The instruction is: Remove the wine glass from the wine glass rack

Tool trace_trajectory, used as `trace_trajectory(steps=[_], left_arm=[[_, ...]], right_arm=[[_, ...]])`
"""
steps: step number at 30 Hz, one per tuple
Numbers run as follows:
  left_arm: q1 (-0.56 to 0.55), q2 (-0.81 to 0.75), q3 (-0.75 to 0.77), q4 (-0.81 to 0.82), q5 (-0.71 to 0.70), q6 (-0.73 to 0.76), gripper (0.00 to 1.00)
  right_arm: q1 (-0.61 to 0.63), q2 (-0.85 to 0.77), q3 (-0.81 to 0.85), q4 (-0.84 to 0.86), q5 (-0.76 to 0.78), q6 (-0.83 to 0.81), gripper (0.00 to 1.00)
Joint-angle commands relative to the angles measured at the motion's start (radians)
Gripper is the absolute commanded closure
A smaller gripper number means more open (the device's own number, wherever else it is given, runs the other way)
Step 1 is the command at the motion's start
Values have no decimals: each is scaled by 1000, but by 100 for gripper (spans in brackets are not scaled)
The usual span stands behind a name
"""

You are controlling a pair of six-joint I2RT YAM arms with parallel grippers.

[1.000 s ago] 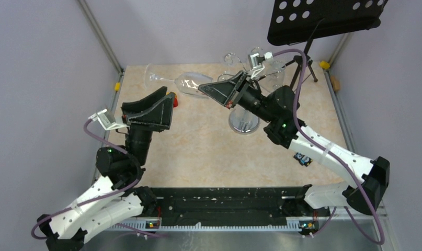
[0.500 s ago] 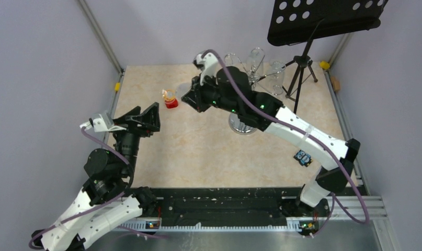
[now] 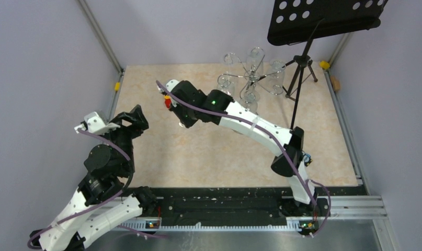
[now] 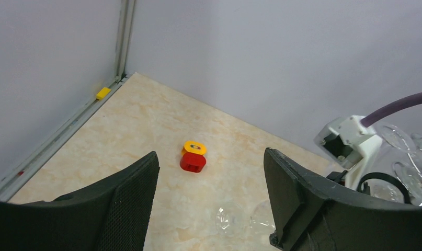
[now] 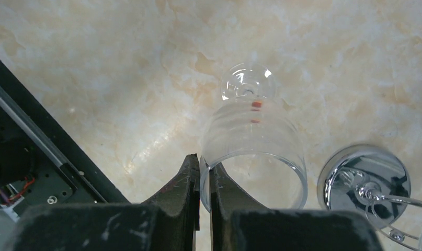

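Steadiness counts most now: my right gripper (image 5: 204, 166), closed to a sliver, pinches the rim of the wine glass (image 5: 253, 137), upright and clear of the rack (image 5: 363, 181), just beside its round base, so I should lower it straight and let go only once its foot rests flat.

The wine glass (image 5: 253, 141) is pinched by its rim in the right gripper (image 5: 204, 166) at 6 o'clock; the wine glass rack (image 5: 363, 184) base is seen at 4 o'clock.
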State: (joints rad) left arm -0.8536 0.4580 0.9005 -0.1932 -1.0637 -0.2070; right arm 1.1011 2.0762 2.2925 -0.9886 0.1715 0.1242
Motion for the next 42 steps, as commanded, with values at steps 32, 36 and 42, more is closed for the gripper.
trace_trajectory(steps=[32,36,42], left_arm=[[-4,-44,-9,-92,-18,-68,23],[-4,-45,-10,-94,-16,-69,23],[-4,-45,-8,-93,-11,-69,23]], right_arm=[[-48,148,75,-92,7,-30,88],[-50,149,78,-91,10,-33,82],[-53,153,113,-101,27,-39,72]])
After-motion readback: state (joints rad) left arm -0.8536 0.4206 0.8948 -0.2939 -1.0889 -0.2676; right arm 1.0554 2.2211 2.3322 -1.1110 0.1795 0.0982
